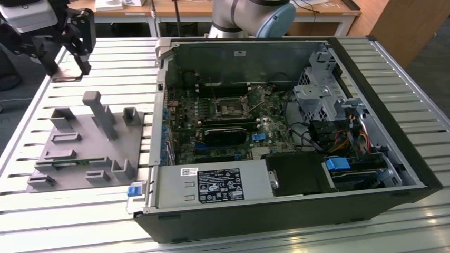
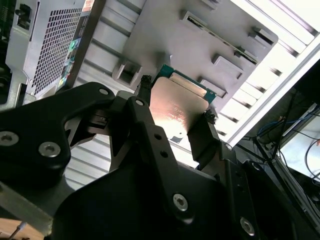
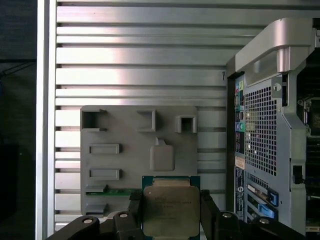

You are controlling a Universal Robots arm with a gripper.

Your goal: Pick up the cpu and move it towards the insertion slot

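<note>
Gripper (image 1: 69, 73), at the upper left of the exterior view, is clamped on the cpu (image 1: 67, 78). In both wrist views its two black fingers (image 3: 136, 210) press opposite edges of the chip. The silvery metal top faces the first wrist camera and the green edge shows around it.

The chip is held flat and appears lifted clear of the grey fixture (image 1: 88, 150), which lies on the slatted table (image 1: 126, 63) lower in the frame than the claw. A narrow green memory stick (image 3: 112, 191) sits in one of the fixture's recesses.

The insertion slot (image 1: 231, 107), a square socket with a dark centre and metal frame, lies on the motherboard inside the open computer case (image 1: 163, 79), near the middle of the frame. From the claw it lies toward the exterior view's right and somewhat lower in the frame, well apart. The case's near side wall stands between the two. A long black card (image 1: 225, 134) sits just below the socket in the frame. Judged from this layout, the pick is complete, while most of the travel toward the socket is not yet made.
</note>
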